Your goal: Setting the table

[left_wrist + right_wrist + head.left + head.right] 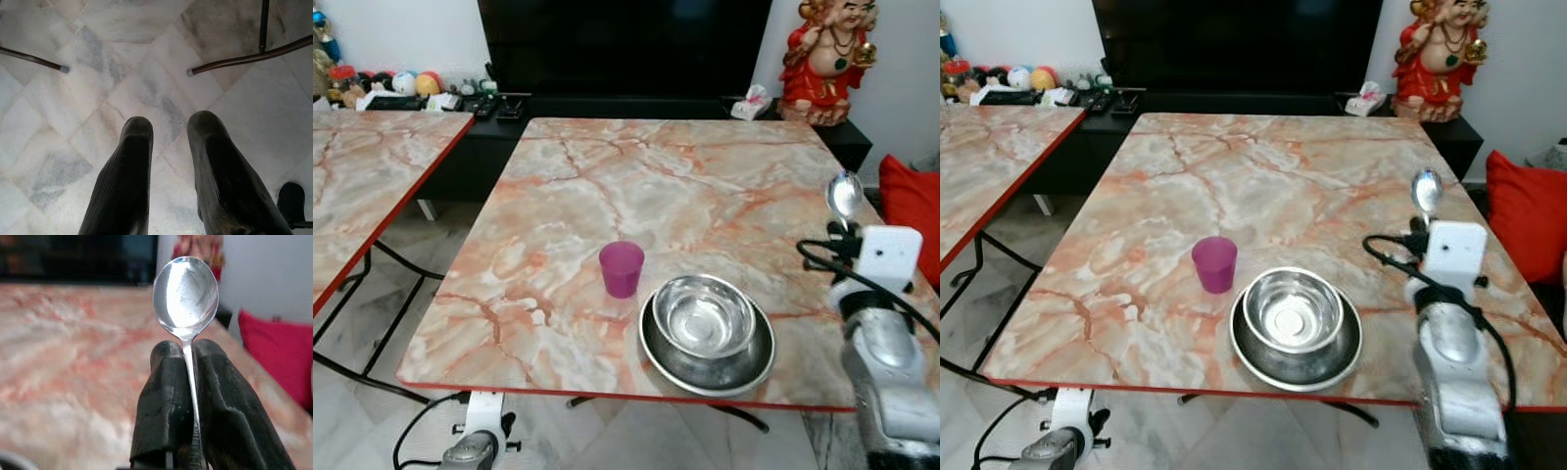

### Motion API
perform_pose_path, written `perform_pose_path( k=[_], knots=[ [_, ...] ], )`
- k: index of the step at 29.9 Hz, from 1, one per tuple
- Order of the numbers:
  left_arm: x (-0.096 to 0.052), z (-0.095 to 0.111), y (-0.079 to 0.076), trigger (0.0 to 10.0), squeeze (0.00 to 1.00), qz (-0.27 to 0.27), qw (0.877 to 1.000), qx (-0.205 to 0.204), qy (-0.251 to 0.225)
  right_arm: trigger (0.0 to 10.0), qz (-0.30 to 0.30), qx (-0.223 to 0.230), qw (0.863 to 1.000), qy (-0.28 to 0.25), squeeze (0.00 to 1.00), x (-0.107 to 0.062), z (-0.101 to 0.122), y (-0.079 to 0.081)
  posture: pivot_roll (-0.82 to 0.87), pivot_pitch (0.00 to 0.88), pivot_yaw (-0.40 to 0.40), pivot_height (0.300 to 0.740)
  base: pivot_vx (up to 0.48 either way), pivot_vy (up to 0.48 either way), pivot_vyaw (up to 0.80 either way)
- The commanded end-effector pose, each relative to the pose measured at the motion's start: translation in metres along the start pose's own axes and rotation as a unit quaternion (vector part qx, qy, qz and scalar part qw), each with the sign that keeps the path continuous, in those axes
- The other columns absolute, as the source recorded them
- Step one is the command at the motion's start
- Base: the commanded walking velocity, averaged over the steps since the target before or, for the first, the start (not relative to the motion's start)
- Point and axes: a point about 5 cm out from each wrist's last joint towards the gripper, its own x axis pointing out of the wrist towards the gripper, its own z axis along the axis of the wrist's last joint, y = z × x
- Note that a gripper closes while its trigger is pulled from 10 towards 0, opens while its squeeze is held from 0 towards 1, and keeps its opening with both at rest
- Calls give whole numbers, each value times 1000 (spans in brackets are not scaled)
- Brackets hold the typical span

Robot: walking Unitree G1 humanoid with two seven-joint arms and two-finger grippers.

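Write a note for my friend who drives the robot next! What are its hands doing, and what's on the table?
Right gripper: shut on the spoon, held upright, bowl up, over the table's right edge.
Left gripper: open, hanging idle over the floor.
Done: steel bowl sits in the steel plate near the front edge; purple cup stands just left of them.
Left: probably lay the spoon down by the plate.

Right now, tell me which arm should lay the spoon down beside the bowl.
Right. The right gripper is shut on the spoon, raised over the table's right edge, near the bowl on its plate. The left gripper hangs low over the floor, holding nothing.
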Motion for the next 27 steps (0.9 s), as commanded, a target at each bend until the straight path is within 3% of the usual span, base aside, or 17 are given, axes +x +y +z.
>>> perform_pose_path(
  k=[1,7,12,17,23,27],
  knots=[
    [0,0,1,10000,0,-2,1000,3,2,10000,23,20,999,26,0,-6,1,-7,-11,0,23,740,0,0,0],
    [0,0,0,10000,0,-5,1000,6,4,10000,51,82,991,88,0,-10,-15,-11,-13,0,22,740,0,0,0],
    [0,-2,0,10000,0,-4,1000,4,7,10000,92,112,980,138,0,-13,-40,-1,-6,0,18,740,0,0,0],
    [0,-3,1,10000,0,-3,1000,3,8,10000,127,175,966,140,0,-12,-45,6,-12,0,20,740,0,0,0],
    [0,-3,0,10000,0,-5,1000,2,9,10000,164,195,953,162,0,-12,-62,18,1,0,12,740,0,0,0],
    [0,-3,0,10000,0,-4,1000,0,9,10000,165,196,952,167,0,-11,-65,18,2,0,10,740,0,0,0]
  ],
)
